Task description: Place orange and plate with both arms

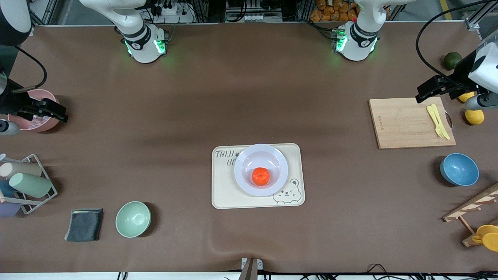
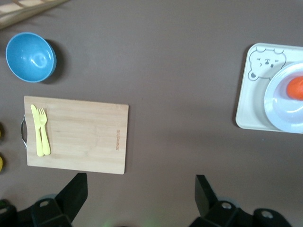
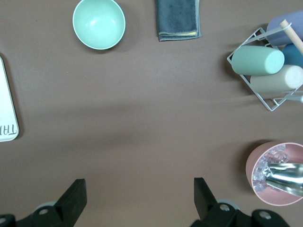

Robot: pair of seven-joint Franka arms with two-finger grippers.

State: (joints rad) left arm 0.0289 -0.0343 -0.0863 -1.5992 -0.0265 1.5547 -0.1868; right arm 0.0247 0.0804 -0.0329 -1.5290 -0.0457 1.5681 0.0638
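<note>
centrally on the brown table lies a cream bear tray [image 1: 221,186], the landmark for everything else. on the tray sits the plate [image 1: 242,171], pale lavender-white, and the orange [image 1: 260,176] rests in the plate's sunken centre. neither gripper touches them.

the left gripper [image 1: 428,90] hangs over the wooden cutting board [image 1: 404,124], well apart from the tray toward the left arm's end of the table; its fingers [image 2: 75,191] stand wide apart and hold nothing. a yellow knife and fork [image 1: 438,121] lie on the board, and a blue bowl [image 1: 459,169] sits near it.

the right gripper [image 1: 48,112] hangs over the pink bowl [image 1: 37,97], well apart from the tray toward the right arm's end; its fingers [image 3: 75,198] are also spread and empty. a mint green bowl [image 1: 133,219] and a grey cloth [image 1: 84,224] lie nearer the front camera than the tray.
</note>
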